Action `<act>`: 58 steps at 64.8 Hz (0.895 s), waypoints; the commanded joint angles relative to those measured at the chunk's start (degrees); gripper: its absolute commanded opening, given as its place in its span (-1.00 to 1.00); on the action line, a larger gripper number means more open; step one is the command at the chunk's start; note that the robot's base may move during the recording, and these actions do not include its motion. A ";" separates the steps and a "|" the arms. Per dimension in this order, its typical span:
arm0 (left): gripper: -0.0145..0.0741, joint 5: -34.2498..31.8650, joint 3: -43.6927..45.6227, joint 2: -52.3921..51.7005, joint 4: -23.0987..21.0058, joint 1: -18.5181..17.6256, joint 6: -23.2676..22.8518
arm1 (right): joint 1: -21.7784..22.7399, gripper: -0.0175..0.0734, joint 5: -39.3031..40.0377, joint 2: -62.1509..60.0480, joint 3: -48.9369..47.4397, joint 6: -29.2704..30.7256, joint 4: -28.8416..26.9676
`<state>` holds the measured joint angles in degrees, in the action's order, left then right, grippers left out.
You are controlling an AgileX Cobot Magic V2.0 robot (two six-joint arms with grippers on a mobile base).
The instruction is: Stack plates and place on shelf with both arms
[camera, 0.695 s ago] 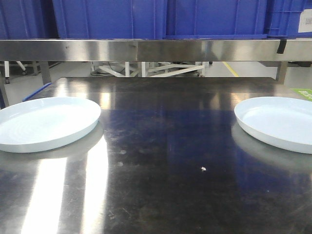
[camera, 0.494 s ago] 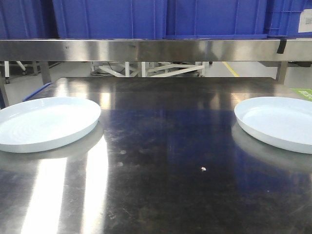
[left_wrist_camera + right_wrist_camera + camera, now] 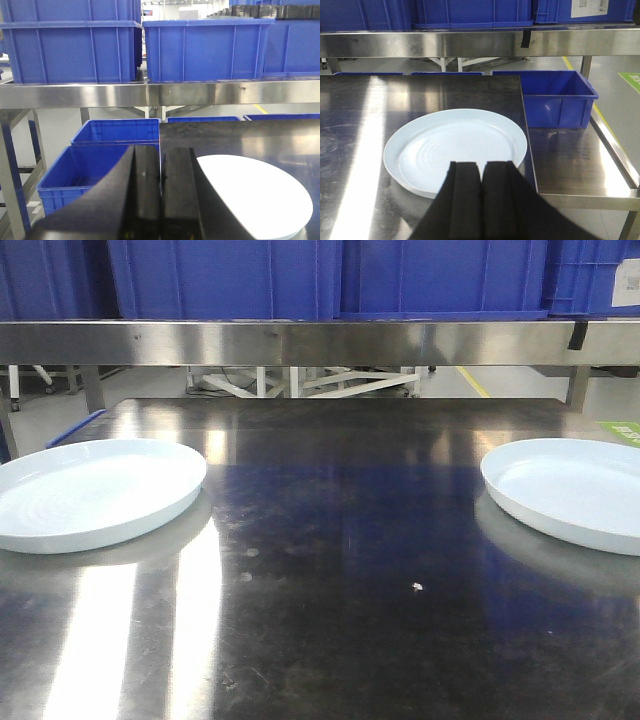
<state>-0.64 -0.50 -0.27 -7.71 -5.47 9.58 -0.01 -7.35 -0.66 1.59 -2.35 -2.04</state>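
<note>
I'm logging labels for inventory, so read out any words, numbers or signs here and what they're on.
Nothing is legible.
White label on a blue bin: print too small to read.
Green floor marking: blurred, unreadable.
Plates: no text.

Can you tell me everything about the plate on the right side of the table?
The right plate is big, round and shallow, shiny pale bluish-white. It has a low raised rim and a flat plain middle with faint rings. It is empty and lies flat, right way up, on the steel table, close to the table's right edge and far from the other plate. Only the table can be seen touching it. The right gripper, shut, hovers by its near rim.
</note>
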 commanded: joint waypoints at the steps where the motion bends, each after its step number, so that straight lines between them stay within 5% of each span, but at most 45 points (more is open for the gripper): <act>1: -0.49 -4.66 1.24 -0.86 0.06 -0.02 -0.25 | 0.29 -0.49 5.02 -1.02 0.12 0.36 0.02; 9: -0.49 -2.28 4.67 1.20 0.39 -0.02 -0.25 | 0.29 -0.49 5.02 -1.02 0.12 0.36 0.02; 21: -0.49 3.97 13.97 7.78 8.25 -0.02 -0.25 | 0.29 -0.49 5.02 -1.02 0.12 0.36 0.02; 39: -0.49 5.60 24.22 24.51 8.37 -0.02 -0.25 | 0.29 -0.49 5.02 -1.02 0.12 0.36 0.02; 58: -0.49 7.65 32.88 46.38 -0.91 -0.02 -0.38 | 0.29 -0.49 5.02 -1.02 0.12 0.36 0.02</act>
<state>9.88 27.61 40.27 -5.57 -5.47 9.58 -0.01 -7.35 -0.66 1.59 -2.35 -2.04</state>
